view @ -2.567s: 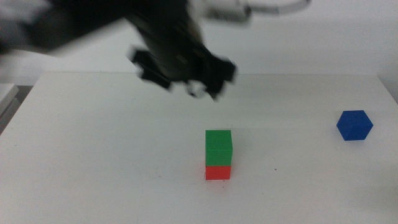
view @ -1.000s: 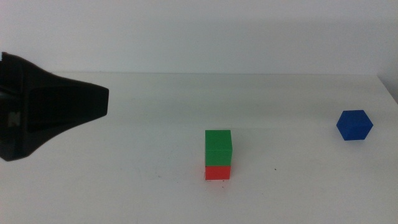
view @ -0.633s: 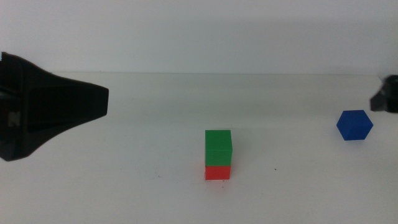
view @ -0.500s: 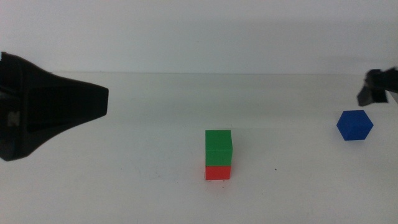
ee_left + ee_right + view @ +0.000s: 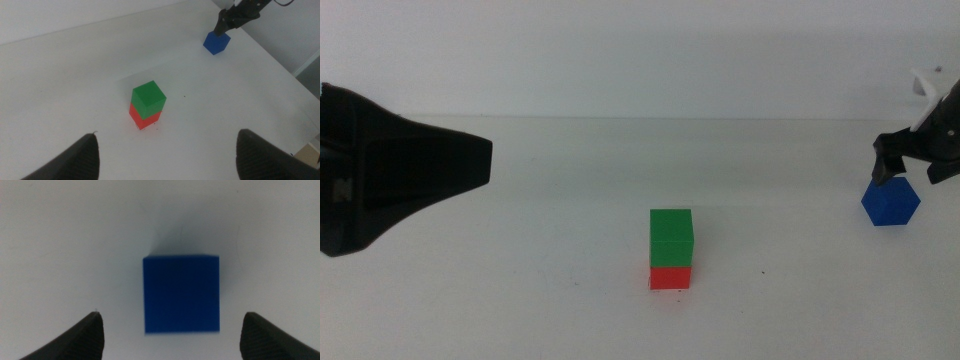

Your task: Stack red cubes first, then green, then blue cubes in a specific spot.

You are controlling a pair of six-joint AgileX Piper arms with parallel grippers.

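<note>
Right end effector (image 5: 908,170) spread above blue cube (image 5: 891,202); green-on-red stack (image 5: 671,249) well apart

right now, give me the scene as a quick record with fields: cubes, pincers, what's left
stack: small matte green cube sits on small matte red cube, mid-table
loose: small matte dark-blue cube alone on the white tabletop, far right
right pincer: open, just above the dark-blue cube, not gripping
left pincer: open, waiting at the left side
left to do: dark-blue cube onto green

The middle view looks forward and down across the tabletop (image 5: 520,300). The left wrist view sees it from high up, the right wrist view from close above; all share the blue cube (image 5: 890,201).
</note>
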